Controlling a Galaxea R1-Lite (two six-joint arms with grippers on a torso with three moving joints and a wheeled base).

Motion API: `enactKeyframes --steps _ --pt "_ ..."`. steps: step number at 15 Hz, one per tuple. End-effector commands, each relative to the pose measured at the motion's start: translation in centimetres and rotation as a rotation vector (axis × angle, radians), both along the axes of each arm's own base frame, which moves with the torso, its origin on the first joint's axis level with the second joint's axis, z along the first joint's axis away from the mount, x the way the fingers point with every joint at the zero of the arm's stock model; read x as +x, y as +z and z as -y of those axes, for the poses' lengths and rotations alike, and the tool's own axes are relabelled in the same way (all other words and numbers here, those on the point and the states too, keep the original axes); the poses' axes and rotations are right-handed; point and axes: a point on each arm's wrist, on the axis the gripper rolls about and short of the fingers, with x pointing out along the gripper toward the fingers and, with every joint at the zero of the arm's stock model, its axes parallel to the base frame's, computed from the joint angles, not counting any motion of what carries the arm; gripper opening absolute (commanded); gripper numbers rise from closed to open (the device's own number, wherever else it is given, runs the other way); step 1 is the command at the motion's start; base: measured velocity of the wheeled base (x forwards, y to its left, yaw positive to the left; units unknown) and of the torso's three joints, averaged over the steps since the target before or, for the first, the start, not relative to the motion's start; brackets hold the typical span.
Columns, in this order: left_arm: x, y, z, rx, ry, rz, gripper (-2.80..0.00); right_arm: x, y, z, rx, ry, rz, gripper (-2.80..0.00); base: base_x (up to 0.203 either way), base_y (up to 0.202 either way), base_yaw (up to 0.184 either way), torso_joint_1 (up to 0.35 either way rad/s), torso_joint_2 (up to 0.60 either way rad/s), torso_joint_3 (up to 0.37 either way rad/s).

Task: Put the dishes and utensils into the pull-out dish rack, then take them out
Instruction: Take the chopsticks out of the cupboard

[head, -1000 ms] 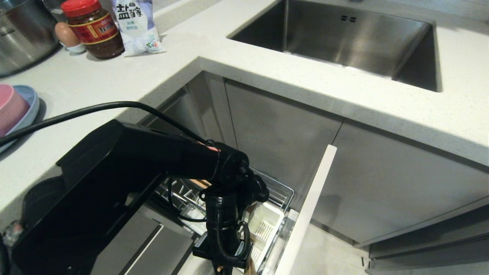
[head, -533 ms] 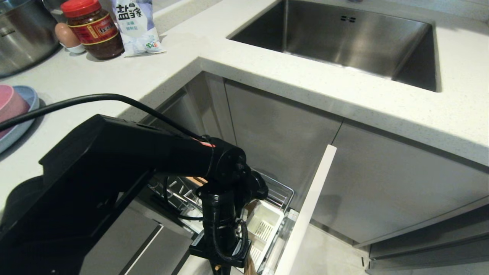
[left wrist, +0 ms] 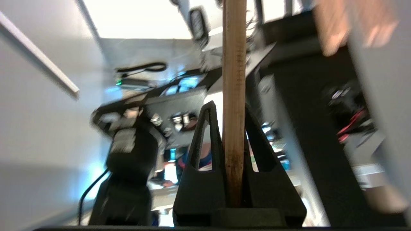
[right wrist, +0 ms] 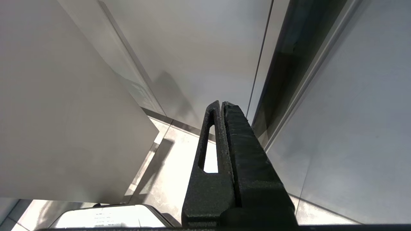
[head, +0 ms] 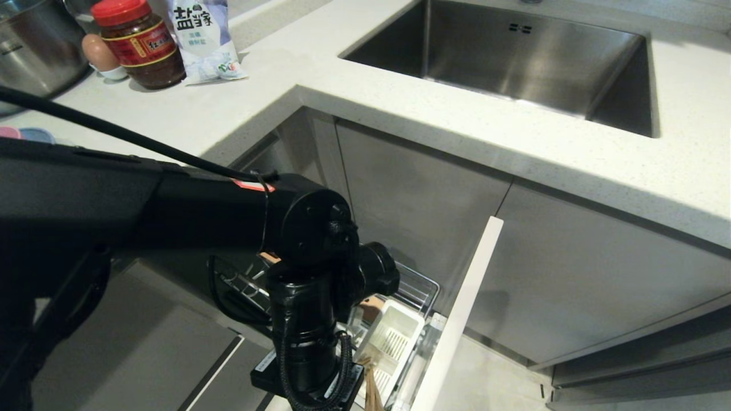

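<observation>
Here the chopsticks [left wrist: 233,96] stand clamped between the left jaws.

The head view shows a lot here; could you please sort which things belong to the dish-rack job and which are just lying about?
Job: chopsticks in left gripper; dish rack; cutlery caddy; blue plate; pink bowl.

Lying about: sauce jar; salt bag; egg; steel pot; sink.

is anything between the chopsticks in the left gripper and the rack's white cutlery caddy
Nothing visible blocks it. The left gripper is shut on the chopsticks, beside the open white caddy at the rack's front. The arm hides the gap itself.
</observation>
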Motion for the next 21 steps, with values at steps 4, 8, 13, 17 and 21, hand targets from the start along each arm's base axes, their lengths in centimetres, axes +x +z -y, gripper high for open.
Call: enactKeyframes --steps 4,8,13,17,21 --pt "-3.7 4.4 -1.6 -0.033 -0.066 0.039 -2.8 0.0 0.0 0.0 0.0 0.001 0.005 -2.8 0.0 0.0 0.0 0.0 0.0 0.0" --pt "-4.8 5.7 -2.0 -0.075 -0.09 0.066 -2.8 0.0 0.0 0.0 0.0 0.001 0.005 -2.8 0.0 0.0 0.0 0.0 0.0 0.0" --pt "-6.5 8.0 -3.6 -0.11 -0.104 0.105 -2.8 0.0 0.0 0.0 0.0 -0.001 0.005 -2.8 0.0 0.0 0.0 0.0 0.0 0.0" --pt "-8.7 11.0 -5.9 -0.168 -0.124 0.187 -2.8 0.0 0.0 0.0 0.0 -0.002 0.005 -2.8 0.0 0.0 0.0 0.0 0.0 0.0" --pt "-11.0 14.5 -9.0 -0.296 -0.129 0.319 -2.8 0.0 0.0 0.0 0.0 0.0 0.005 -2.8 0.0 0.0 0.0 0.0 0.0 0.0"
